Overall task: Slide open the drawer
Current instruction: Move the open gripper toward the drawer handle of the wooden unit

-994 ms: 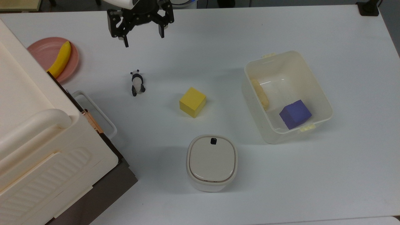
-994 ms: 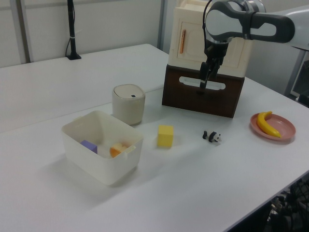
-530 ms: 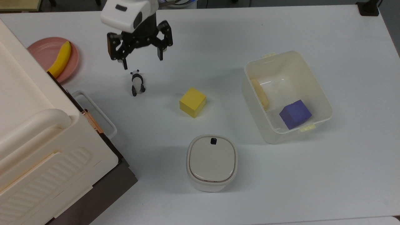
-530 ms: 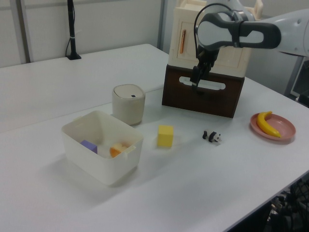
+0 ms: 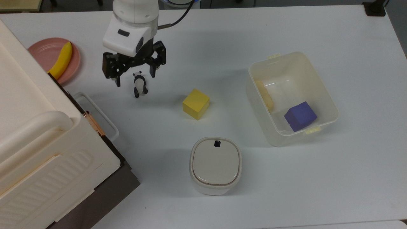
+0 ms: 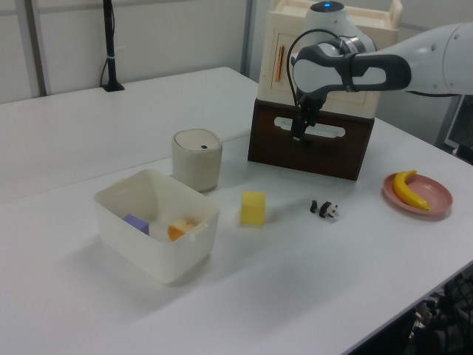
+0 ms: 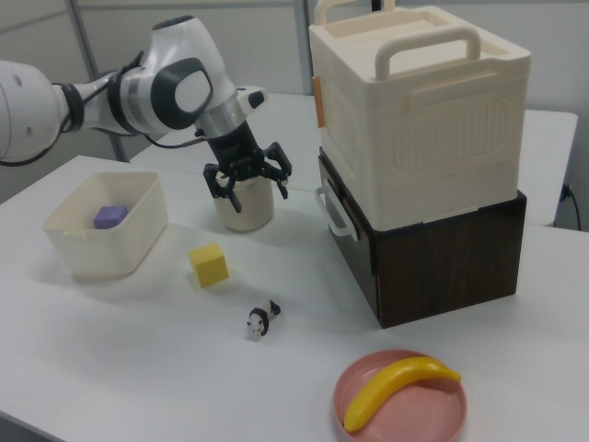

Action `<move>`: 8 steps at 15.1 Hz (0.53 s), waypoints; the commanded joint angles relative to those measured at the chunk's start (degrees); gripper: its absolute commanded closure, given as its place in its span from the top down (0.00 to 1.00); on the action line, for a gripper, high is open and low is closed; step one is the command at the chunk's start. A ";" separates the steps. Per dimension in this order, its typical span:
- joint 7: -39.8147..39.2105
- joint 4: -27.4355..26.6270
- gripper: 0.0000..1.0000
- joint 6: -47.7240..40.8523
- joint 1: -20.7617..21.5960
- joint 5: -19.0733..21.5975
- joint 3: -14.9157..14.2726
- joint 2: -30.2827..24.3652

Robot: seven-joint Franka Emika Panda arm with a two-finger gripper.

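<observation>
The drawer sits shut under the cream cabinet. Its dark brown front panel carries a white loop handle, which also shows in the left view and the right view. My gripper hangs open above the table with nothing between its fingers. In the top view it is over the panda figurine, up and to the right of the handle. In the left view my gripper overlaps the handle's left end. In the right view my gripper is left of the handle, well apart from it.
A small panda figurine, a yellow cube and a beige lidded canister stand on the white table. A translucent bin holds a purple block. A pink plate with a banana lies beside the cabinet.
The arm has come down the top view and leftward in the left view, bringing the open gripper from the table's far edge to over the panda, closer to the drawer handle.
</observation>
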 commanded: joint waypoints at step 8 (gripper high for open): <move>-10.78 1.09 1.00 10.07 -4.25 -0.82 -0.22 5.11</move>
